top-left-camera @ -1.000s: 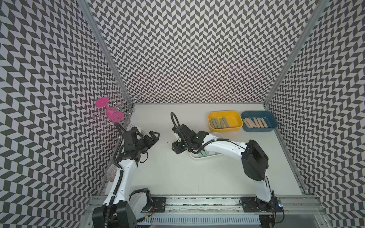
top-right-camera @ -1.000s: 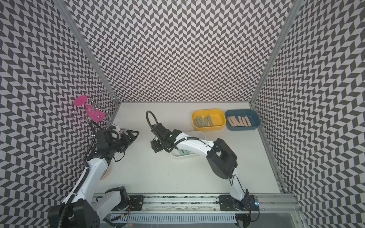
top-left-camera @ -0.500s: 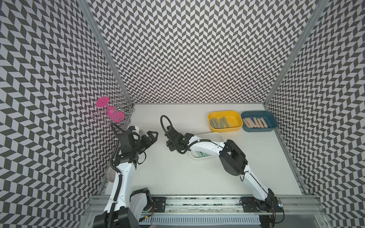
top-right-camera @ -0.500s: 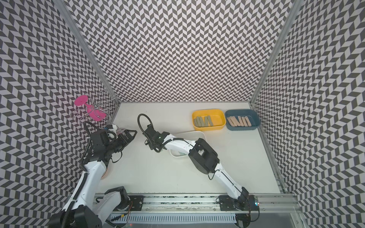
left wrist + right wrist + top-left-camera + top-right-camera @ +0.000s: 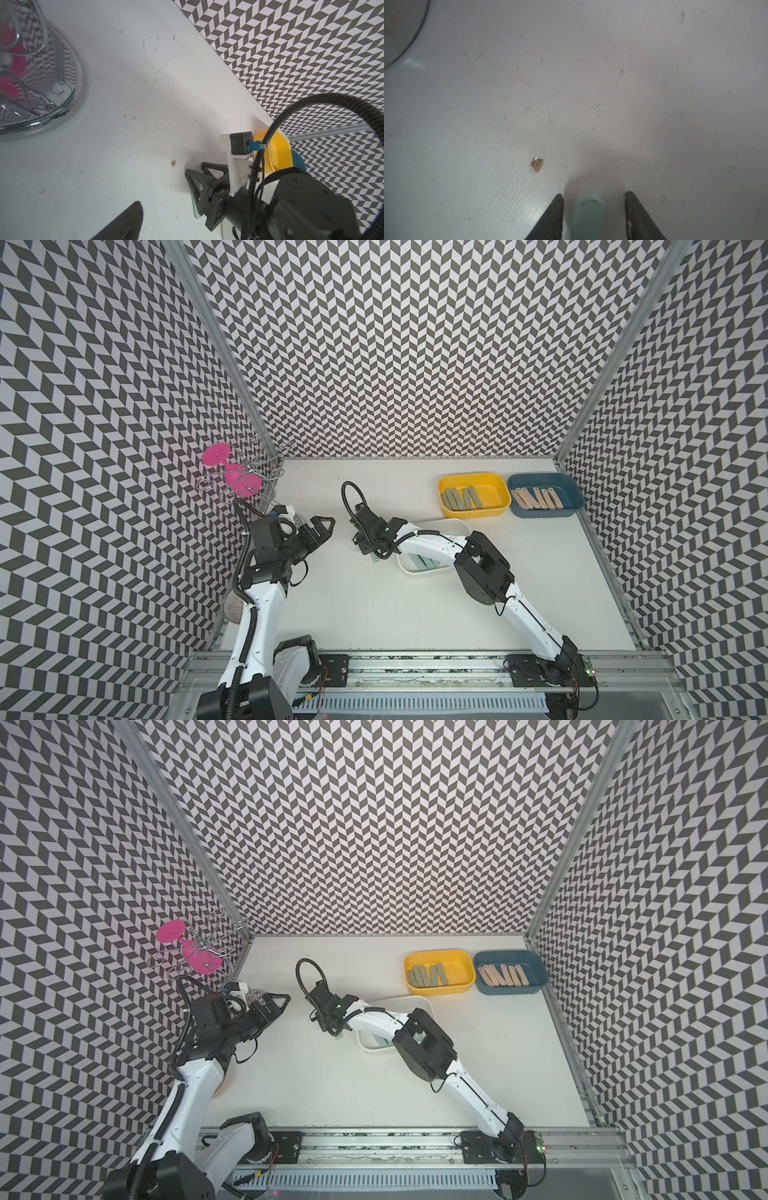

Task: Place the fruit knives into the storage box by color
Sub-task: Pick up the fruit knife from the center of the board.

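Note:
A pale mint fruit knife (image 5: 588, 214) lies flat on the white table. My right gripper (image 5: 593, 194) stands open around it, with a gap showing on each side. In both top views this gripper (image 5: 365, 549) (image 5: 330, 1025) is low at the table's middle, left of the white tray (image 5: 446, 522), which holds more mint knives (image 5: 422, 562). The yellow storage box (image 5: 496, 489) holds several grey-green knives (image 5: 460, 498). The blue storage box (image 5: 571, 489) holds several peach knives (image 5: 537, 498). My left gripper (image 5: 320, 531) is open and empty, raised at the left.
A wire rack with a pink glass (image 5: 239, 479) stands at the back left; its chrome base (image 5: 52, 116) is close to my left arm. A small brown chip (image 5: 536, 165) marks the table just ahead of the right gripper. Patterned walls close three sides.
My right arm's elbow has swung left and its gripper has come down over the mint knife, jaws narrowing. The left arm has barely moved.

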`<state>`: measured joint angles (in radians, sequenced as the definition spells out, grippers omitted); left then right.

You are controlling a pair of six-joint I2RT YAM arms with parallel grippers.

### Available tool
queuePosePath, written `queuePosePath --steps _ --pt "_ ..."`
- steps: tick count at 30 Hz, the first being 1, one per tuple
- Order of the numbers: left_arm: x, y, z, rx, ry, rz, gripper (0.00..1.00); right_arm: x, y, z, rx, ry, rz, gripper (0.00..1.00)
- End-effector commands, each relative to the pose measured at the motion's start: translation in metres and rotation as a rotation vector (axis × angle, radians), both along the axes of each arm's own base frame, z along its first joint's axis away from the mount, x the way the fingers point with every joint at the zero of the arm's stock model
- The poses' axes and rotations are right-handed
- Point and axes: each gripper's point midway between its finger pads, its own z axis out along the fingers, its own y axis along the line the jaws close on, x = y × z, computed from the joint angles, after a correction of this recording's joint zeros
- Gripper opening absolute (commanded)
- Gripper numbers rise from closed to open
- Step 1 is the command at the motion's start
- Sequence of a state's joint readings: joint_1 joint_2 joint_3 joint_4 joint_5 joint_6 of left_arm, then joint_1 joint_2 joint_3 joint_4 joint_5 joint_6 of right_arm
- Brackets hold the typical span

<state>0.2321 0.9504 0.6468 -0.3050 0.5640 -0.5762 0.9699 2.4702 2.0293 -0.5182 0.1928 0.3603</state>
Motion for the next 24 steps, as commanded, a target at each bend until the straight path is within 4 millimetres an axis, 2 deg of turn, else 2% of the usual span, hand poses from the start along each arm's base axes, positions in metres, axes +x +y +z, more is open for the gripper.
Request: queuePosePath --steps 1,11,15,17,21,24 --pt "0.002 -0.001 0.001 -0.006 -0.022 -0.015 1.00 -0.024 -0.014 -0.028 -0.052 0.095 0.016 0.46" --pt "0.001 -0.005 0.000 -0.022 -0.026 -0.021 1.00 -0.048 -0.025 -0.042 -0.106 0.105 0.042 0.41" --pt "0.000 -0.007 0.000 -0.024 -0.027 -0.023 1.00 -0.052 -0.019 -0.049 -0.119 0.109 0.064 0.32" --pt "0.000 -0.009 0.000 -0.024 -0.026 -0.025 1.00 -0.053 -0.015 -0.048 -0.109 0.114 0.074 0.24" --pt "-0.002 -0.011 -0.001 -0.020 -0.024 -0.025 1.00 -0.049 -0.007 -0.035 -0.076 0.092 0.081 0.14" --pt "-0.003 -0.012 -0.001 -0.020 -0.024 -0.028 1.00 -0.041 0.002 -0.009 -0.030 0.052 0.080 0.12"
